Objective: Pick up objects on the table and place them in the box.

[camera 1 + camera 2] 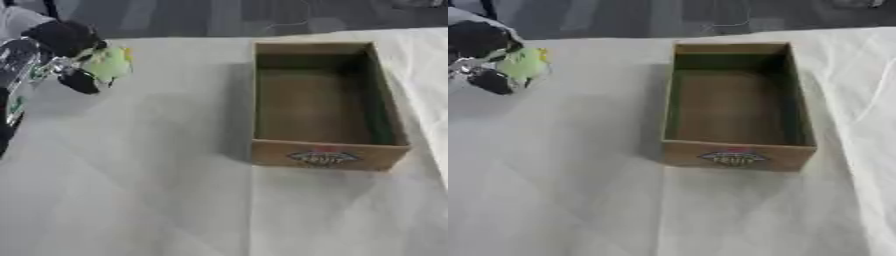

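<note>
A pale green, rounded object (pixel 108 63) is held up at the far left, above the white cloth. My left hand (pixel 68 45) is shut on it, black fingers curled over its top and thumb (pixel 80 81) under it. The brown cardboard box (pixel 385 100) stands open to the right of centre, well apart from the hand. Its inside looks empty, with a printed label (pixel 322 157) on the near wall. My right hand shows in neither view.
A white cloth (pixel 131 190) covers the table, which ends at the far edge against a dark floor (pixel 219 15). Cloth folds run along the right side (pixel 868 100).
</note>
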